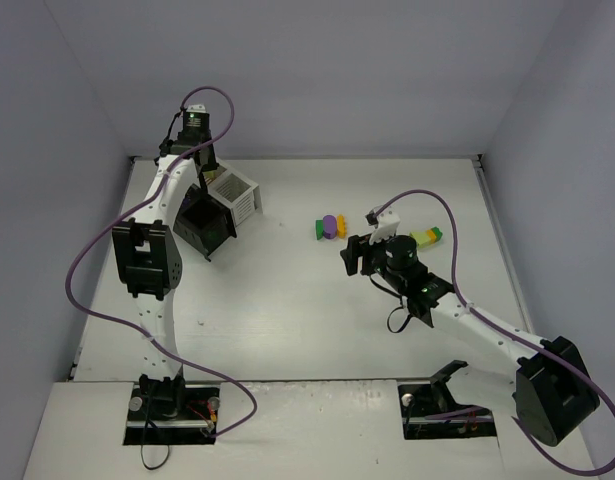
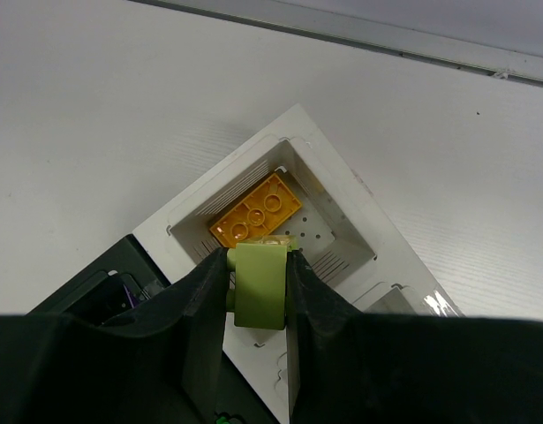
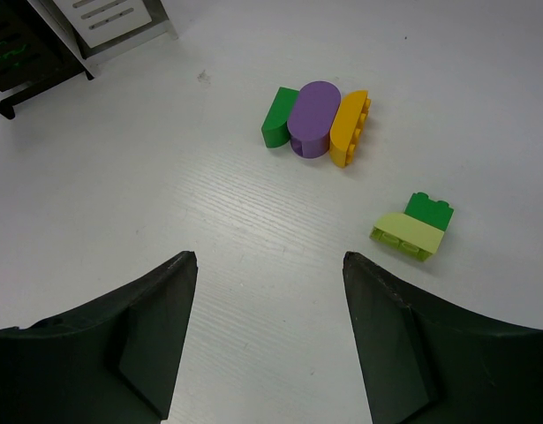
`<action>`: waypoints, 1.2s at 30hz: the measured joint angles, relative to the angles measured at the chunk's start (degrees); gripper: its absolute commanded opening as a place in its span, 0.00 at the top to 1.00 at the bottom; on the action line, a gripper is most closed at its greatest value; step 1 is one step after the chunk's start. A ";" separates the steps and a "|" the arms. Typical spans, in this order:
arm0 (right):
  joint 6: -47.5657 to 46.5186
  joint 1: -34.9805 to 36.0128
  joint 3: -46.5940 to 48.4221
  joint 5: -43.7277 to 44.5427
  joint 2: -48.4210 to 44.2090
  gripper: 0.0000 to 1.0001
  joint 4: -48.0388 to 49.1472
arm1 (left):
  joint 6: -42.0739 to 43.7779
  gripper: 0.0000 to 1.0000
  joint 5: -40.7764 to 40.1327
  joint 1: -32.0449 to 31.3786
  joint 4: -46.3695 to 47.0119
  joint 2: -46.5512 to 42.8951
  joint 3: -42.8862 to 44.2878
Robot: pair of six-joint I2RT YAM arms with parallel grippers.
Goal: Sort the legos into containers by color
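My left gripper (image 2: 259,254) is shut on a lime-green lego (image 2: 260,287) and holds it above a white container (image 2: 342,208) with an orange-yellow lego (image 2: 256,210) inside. A black container (image 2: 94,287) adjoins it on the left. From above, the left gripper (image 1: 204,187) hangs over the containers (image 1: 237,195). My right gripper (image 3: 269,256) is open and empty above the table. Beyond it lie a dark green lego (image 3: 276,116), a purple lego (image 3: 312,117) and an orange-yellow lego (image 3: 349,128) side by side. To the right lies a lime-green lego (image 3: 410,234) against a dark green one (image 3: 429,210).
The white and black containers (image 3: 103,22) show at the right wrist view's top left. From above, the three-lego row (image 1: 330,227) and the lime-green pair (image 1: 427,237) lie right of centre, by the right gripper (image 1: 355,256). Walls enclose the table.
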 measured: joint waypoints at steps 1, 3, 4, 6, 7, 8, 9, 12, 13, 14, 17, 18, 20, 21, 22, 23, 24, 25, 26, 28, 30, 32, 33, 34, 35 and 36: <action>0.00 0.00 0.00 0.00 0.00 0.36 0.00 | 0.00 0.85 0.02 0.00 0.00 0.00 0.00; 0.00 0.00 0.00 0.00 0.00 0.36 -0.02 | 0.00 0.87 0.22 0.00 -0.02 0.00 0.00; 0.00 0.00 0.00 0.00 0.00 0.36 -0.02 | 0.00 0.87 0.28 0.00 -0.04 0.00 0.00; 0.00 0.00 0.00 0.00 0.00 0.36 -0.02 | 0.00 0.89 0.48 0.00 -0.09 0.00 0.00; 0.00 0.00 0.00 0.00 0.00 0.36 -0.02 | -0.02 0.89 0.72 0.00 -0.13 0.00 0.00; 0.00 0.00 0.00 0.00 0.00 0.36 -0.04 | -0.04 0.89 1.05 0.00 -0.13 -0.04 0.00; 0.00 0.00 0.00 0.00 0.00 0.36 -0.04 | -0.11 0.89 1.49 0.00 -0.13 -0.15 -0.13; 0.00 0.00 0.00 0.00 0.00 0.36 -0.07 | -0.48 0.89 2.45 -0.04 -0.15 -1.46 -1.46; 0.00 0.00 0.00 0.00 0.00 0.36 -0.07 | -0.63 0.89 2.67 -0.13 -0.37 -2.14 -2.03; 0.00 0.00 0.00 0.00 0.00 0.36 -0.09 | -0.76 0.89 2.84 -0.26 -0.46 -2.93 -2.62; 0.02 0.00 0.00 0.00 0.00 0.36 -0.24 | -1.33 0.89 3.02 -0.61 -0.83 -5.81 -4.17; 0.02 0.00 0.00 0.00 0.00 0.36 -0.33 | -1.49 0.89 3.04 -0.83 -1.03 -6.88 -4.63; 0.02 0.00 0.00 0.00 0.00 0.36 -0.44 | -1.81 0.89 3.28 -1.33 -1.16 -8.90 -5.55; 0.02 0.00 0.00 0.00 0.00 0.36 -0.44 | -1.97 0.89 3.41 -1.68 -1.16 -9.84 -5.95; 0.02 0.00 0.00 0.00 0.00 0.36 -0.42 | -2.03 0.89 3.45 -2.01 -1.22 -10.47 -6.19; 0.07 0.00 0.00 0.00 0.00 0.37 -0.44 | -2.19 0.89 3.50 -2.45 -1.22 -11.02 -6.38; 0.07 0.00 0.00 0.00 0.00 0.37 -0.44 | -2.25 0.89 3.67 -3.04 -1.25 -11.58 -6.71; 0.09 0.00 0.00 0.00 0.00 0.37 -0.44 | -2.25 0.89 3.67 -3.74 -1.22 -11.74 -6.97; 0.13 0.00 0.00 0.00 0.00 0.37 -0.44 | -2.25 0.89 3.65 -4.24 -1.29 -11.76 -7.15; 0.17 0.00 0.00 0.00 0.00 0.37 -0.44 | -2.25 0.89 3.63 -5.33 -1.53 -11.76 -7.87; 0.20 0.00 0.00 0.02 0.00 0.36 -0.44 | -2.25 0.89 3.61 -6.19 -2.12 -11.65 -8.41; 0.17 0.00 0.00 0.00 0.00 0.37 -0.44 | -2.25 0.89 3.61 -7.02 -2.56 -11.56 -8.90; 0.20 0.00 0.00 0.00 0.00 0.37 -0.44 | -2.25 0.89 3.65 -7.32 -2.82 -11.47 -8.98; 0.20 0.00 0.00 0.02 -0.02 0.36 -0.44 | -2.25 0.89 3.63 -7.50 -2.93 -11.37 -8.98; 0.17 0.00 0.00 0.02 -0.02 0.36 -0.46 | -2.27 0.89 3.63 -7.61 -2.93 -11.23 -8.98; 0.20 0.00 0.00 0.02 -0.02 0.37 -0.46 | -2.27 0.89 3.58 -7.65 -2.91 -11.15 -9.05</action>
